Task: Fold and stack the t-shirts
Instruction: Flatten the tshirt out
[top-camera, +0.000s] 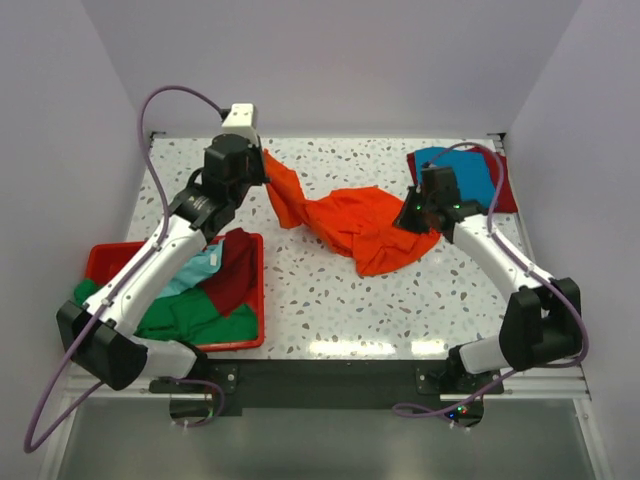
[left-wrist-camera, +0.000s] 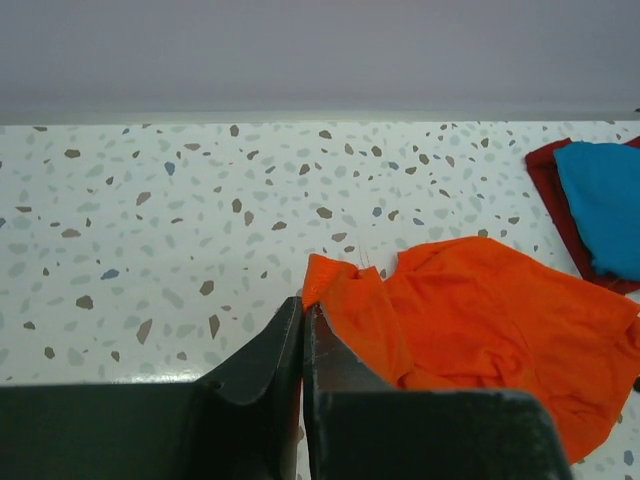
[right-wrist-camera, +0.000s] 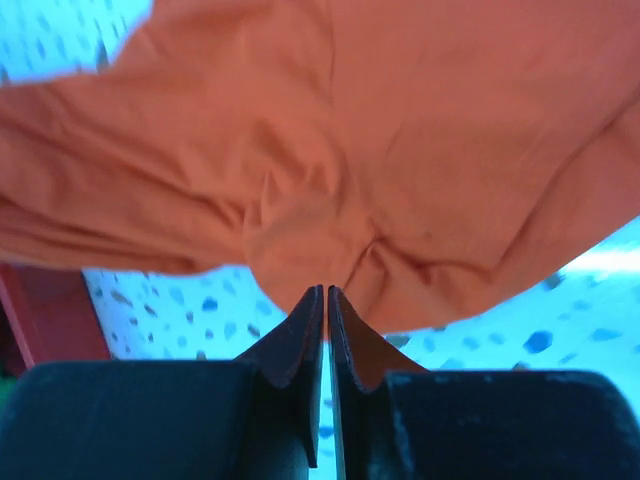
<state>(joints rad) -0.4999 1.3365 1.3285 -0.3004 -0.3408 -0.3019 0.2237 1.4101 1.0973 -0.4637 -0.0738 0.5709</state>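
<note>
A bright orange t-shirt (top-camera: 360, 225) lies crumpled and stretched across the middle of the speckled table (top-camera: 340, 300). My left gripper (top-camera: 262, 172) holds its far-left corner, the jaws pressed together on the hem of the orange cloth (left-wrist-camera: 480, 310) at the left gripper's tips (left-wrist-camera: 303, 305). My right gripper (top-camera: 408, 222) is above the shirt's right edge. In the right wrist view the orange cloth (right-wrist-camera: 350, 130) lies below the right gripper's tips (right-wrist-camera: 326, 292), whose jaws are together. A folded blue t-shirt (top-camera: 462, 172) lies on a dark red one (top-camera: 505, 185) at the back right.
A red plastic bin (top-camera: 100, 258) at the front left holds a green shirt (top-camera: 200, 315), a light teal one (top-camera: 195, 270) and a dark red one (top-camera: 235, 270). White walls close the table at the back and both sides.
</note>
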